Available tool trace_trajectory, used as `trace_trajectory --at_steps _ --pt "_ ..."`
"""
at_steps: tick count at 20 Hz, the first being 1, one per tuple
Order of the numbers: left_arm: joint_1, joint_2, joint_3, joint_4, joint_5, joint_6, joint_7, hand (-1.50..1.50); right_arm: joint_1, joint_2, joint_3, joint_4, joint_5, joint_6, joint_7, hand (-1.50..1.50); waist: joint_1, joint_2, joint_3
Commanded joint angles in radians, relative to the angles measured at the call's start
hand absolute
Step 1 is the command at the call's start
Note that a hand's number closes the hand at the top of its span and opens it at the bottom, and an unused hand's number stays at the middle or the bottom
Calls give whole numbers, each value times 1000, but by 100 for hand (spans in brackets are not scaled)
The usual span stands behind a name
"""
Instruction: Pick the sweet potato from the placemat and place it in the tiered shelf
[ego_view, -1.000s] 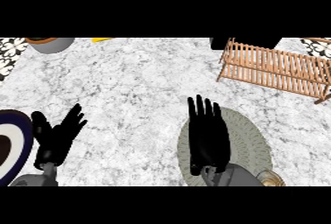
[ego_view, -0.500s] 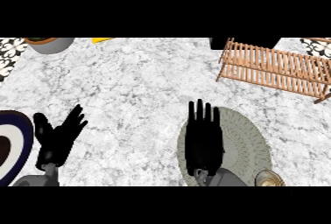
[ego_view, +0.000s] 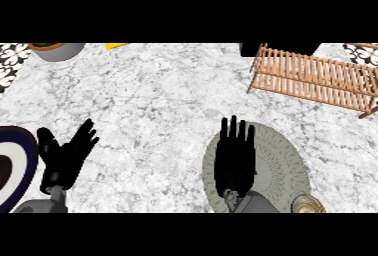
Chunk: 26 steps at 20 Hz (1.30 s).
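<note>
Briefly: over the last second the right hand (ego_view: 236, 155) drew back a little toward the near edge, its fingertips ending lower on the round placemat (ego_view: 284, 167) than before. The fingers stayed straight and slightly fanned, with nothing held. The left hand (ego_view: 66, 155) had not moved; it rested open near the left edge, beside a dark-rimmed plate (ego_view: 9, 150). I read this as positioning only, with the grasp not yet begun. I could not locate the sweet potato with certainty. A tan, rounded object (ego_view: 308, 204) sat at the placemat's near-right edge, partly cut off by the view. It may have been the target, or the target may have lain hidden under the palm. The placemat looked grey-green, flat and finely ribbed. The surface (ego_view: 162, 100) was white marble with grey veining, apparently smooth. The tiered shelf (ego_view: 317, 75) was slatted light wood, standing well apart at far right.
</note>
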Motion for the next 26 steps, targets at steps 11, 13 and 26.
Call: trace_trajectory --at_steps 11,13,26 --pt "19 9 81 -3 -4 -92 35 0 58 -21 -97 109 132 -182 -110 -150 0 2 -2" --pt "-27 -74 30 43 -93 0 6 0 15 1 -145 198 121 -207 -156 -150 0 2 -2" --pt "17 -89 48 22 -103 -22 -13 0 -4 16 -124 393 75 -157 -300 150 5 3 -2"
